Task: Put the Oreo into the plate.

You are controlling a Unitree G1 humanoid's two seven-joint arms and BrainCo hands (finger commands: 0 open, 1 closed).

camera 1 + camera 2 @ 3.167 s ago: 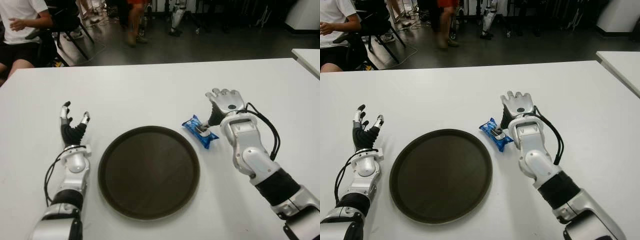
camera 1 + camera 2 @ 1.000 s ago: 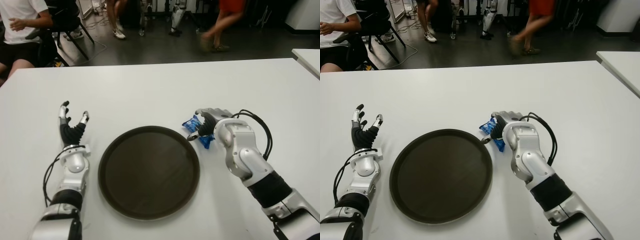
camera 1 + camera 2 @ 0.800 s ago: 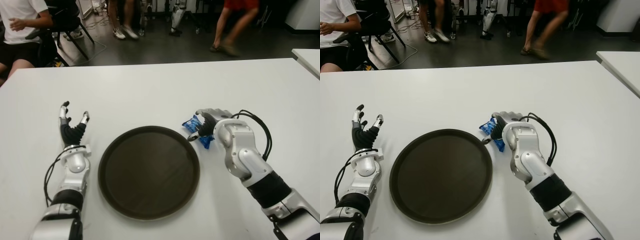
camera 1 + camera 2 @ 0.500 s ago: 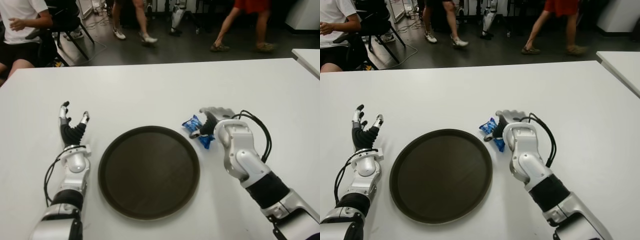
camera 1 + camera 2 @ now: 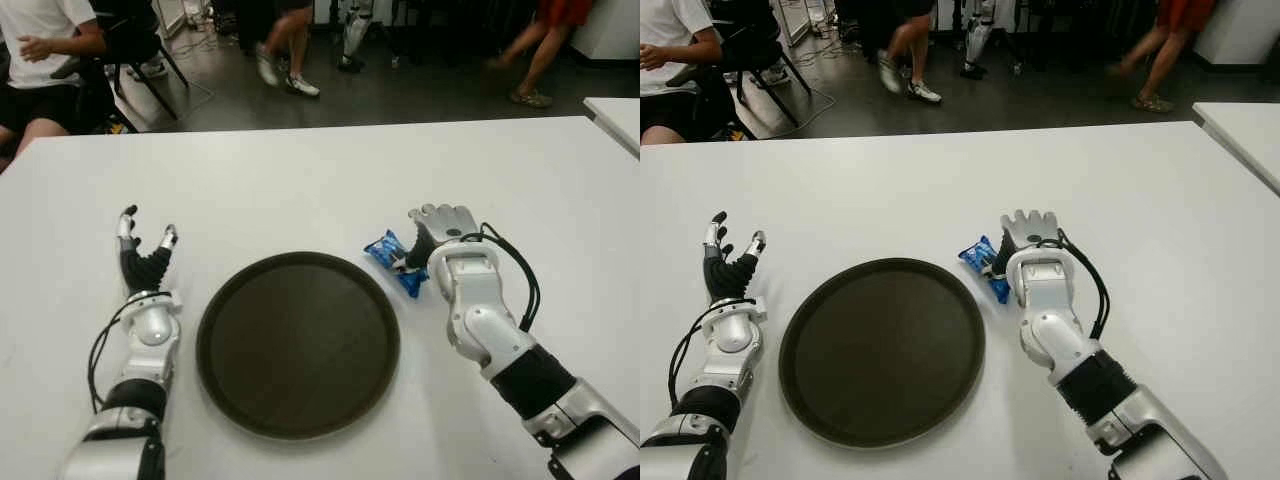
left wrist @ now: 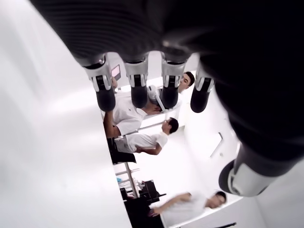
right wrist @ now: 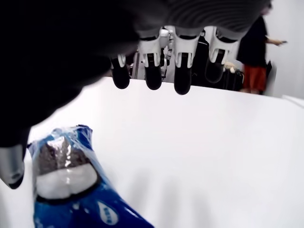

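Note:
The Oreo pack (image 5: 393,260), a small blue wrapper, lies flat on the white table (image 5: 300,180) just off the right rim of the round dark plate (image 5: 298,343). My right hand (image 5: 432,232) is beside the pack on its right, fingers stretched forward and spread, thumb tip touching the wrapper's right side. In the right wrist view the fingers (image 7: 153,78) point straight out and the Oreo pack (image 7: 71,185) lies under the palm, ungrasped. The plate holds nothing. My left hand (image 5: 145,245) shows to the left of the plate, fingers extended and holding nothing.
A second white table (image 5: 615,112) shows at the far right edge. Beyond the table's far edge a seated person (image 5: 40,60) is at the back left and other people (image 5: 290,50) walk across the dark floor.
My right hand's fingers were curled over the Oreo pack and have straightened and opened. The pack lies in the same spot by the plate's rim. The left hand has not moved.

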